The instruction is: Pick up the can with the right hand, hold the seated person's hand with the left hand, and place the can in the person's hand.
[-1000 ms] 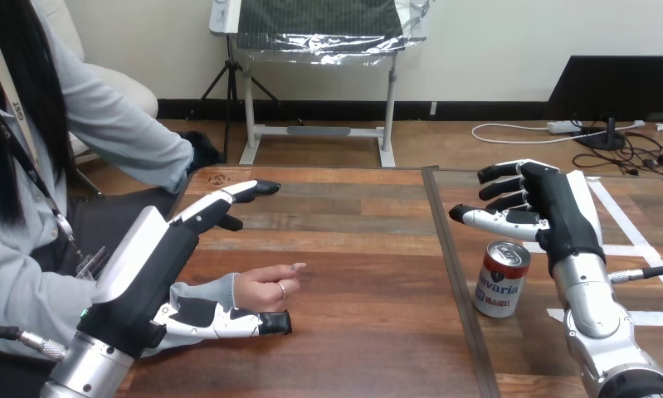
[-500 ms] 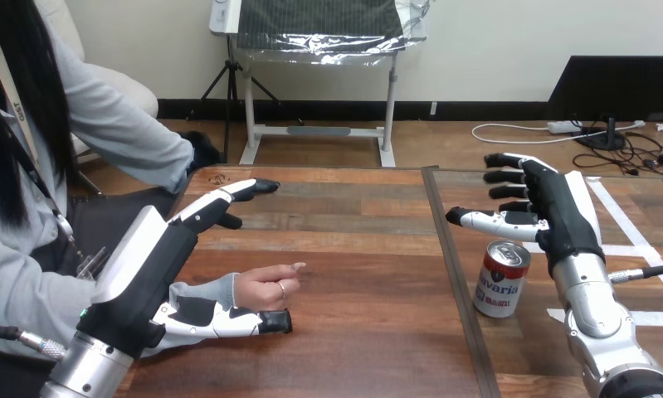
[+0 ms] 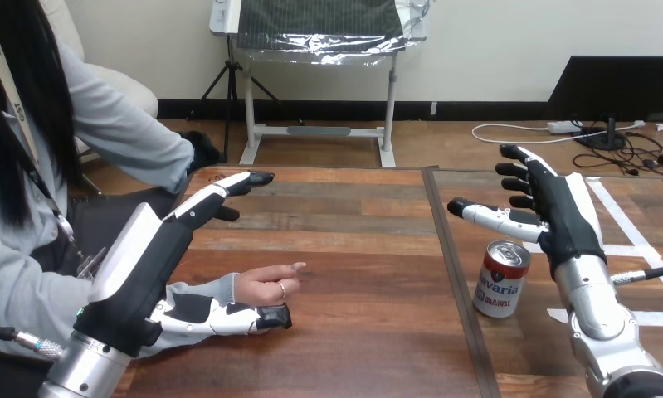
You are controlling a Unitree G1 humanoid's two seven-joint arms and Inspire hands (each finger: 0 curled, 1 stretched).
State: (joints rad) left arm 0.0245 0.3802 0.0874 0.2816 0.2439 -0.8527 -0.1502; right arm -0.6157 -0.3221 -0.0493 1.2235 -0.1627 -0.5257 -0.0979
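The can [image 3: 502, 279] stands upright on the right half of the table [image 3: 353, 249], just right of the seam between the boards and nearer the near edge than the far one. The right hand [image 3: 564, 217] hangs over it on the side of the far edge, with its fingers [image 3: 517, 171] straight and spread apart and its thumb [image 3: 481, 213] stretched towards the seam. The can's top lies just under the thumb and beside the wrist. No finger closes round the can, and whether the thumb touches the rim cannot be told.

Near the table's left edge the person's hand [image 3: 265, 286] rests on the wood, loosely curled. The left hand [image 3: 145, 261] is spread wide around it. Its fingers [image 3: 220, 195] reach straight out towards the far edge, well apart from the person's hand. Its thumb [image 3: 228, 319] lies straight along the near side of the person's wrist, just beside the grey sleeve [image 3: 203, 290].
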